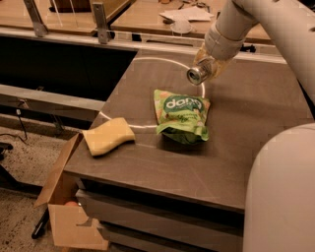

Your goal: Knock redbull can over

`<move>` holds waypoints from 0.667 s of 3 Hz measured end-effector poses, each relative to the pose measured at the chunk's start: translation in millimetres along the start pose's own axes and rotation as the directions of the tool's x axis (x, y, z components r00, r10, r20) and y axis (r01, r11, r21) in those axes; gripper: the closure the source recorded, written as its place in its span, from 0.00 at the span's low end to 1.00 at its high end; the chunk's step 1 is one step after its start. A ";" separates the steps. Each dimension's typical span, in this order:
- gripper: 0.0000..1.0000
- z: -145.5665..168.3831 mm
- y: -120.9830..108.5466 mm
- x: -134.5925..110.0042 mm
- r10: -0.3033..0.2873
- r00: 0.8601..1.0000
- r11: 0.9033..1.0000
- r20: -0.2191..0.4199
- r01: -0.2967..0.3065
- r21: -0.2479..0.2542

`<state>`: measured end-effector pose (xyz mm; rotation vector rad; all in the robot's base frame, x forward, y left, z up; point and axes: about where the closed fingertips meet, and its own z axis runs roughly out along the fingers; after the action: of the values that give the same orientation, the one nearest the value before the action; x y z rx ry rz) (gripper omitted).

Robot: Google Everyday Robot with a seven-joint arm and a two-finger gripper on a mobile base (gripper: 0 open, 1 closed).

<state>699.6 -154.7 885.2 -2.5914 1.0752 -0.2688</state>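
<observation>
The redbull can (198, 74) is a slim silvery can above the far middle of the brown table (246, 128). It is tipped over, with its shiny round top facing the camera. My gripper (209, 66) comes down from the upper right on the white arm (236, 24) and is right at the can, touching its far side. The can hangs in the gripper, above the table. A green snack bag (181, 115) lies just in front of the can, a short gap away.
A yellow sponge (108, 137) lies at the table's left front edge. An open cardboard box (61, 206) stands on the floor below the left corner. The robot's white body (280, 197) fills the lower right. A desk with papers (187, 12) stands behind.
</observation>
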 end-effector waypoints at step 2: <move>0.11 15.3 23.6 2.3 0.045 0.999 0.993 0.021 -0.042 -0.114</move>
<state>690.2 -168.6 862.5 -2.6597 1.1689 -0.1708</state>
